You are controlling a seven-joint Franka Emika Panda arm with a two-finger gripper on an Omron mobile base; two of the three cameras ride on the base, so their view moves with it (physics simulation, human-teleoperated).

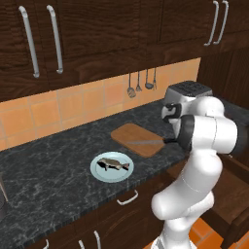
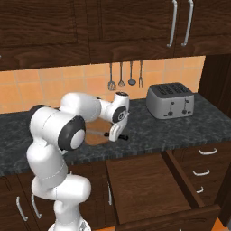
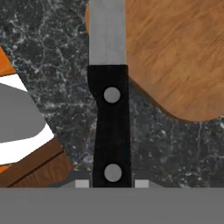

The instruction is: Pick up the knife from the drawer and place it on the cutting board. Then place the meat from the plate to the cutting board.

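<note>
Over the dark speckled stone tabletop [image 1: 58, 165], the hand [image 3: 112, 183] is clamped on the black handle of the slim silver-bladed kitchen knife [image 3: 109, 109]. Its blade lies across the flat light-brown wooden cutting board [image 1: 131, 133], handle past the board's edge. Nearby, the small fish-like brown and whitish meat [image 1: 114, 164] lies on the round pale blue plate [image 1: 97, 172]. Below, the dark brown wooden drawer [image 2: 149, 187] stands pulled out.
</note>
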